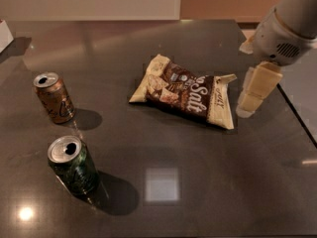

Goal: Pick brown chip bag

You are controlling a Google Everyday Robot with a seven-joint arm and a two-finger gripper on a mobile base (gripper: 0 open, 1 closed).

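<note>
Below a pale wall, the dark glossy surface carries a brown can and a green can at left and the brown chip bag at centre. The hand hangs just right of the bag, not touching it. It is released.

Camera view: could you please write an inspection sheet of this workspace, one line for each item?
Surface: dark glossy tabletop, with light reflections on it.
Job's things: brown chip bag lies flat near the middle, not gripped.
Clutter: brown soda can stands at the left and green soda can at the front left; both are opened and stand apart from the bag.
Grippers: gripper is above the table, just right of the bag's cream end; it does not touch the bag.
Cables: nothing seen.
Surroundings: white object at the far left edge; pale wall behind the table.
</note>
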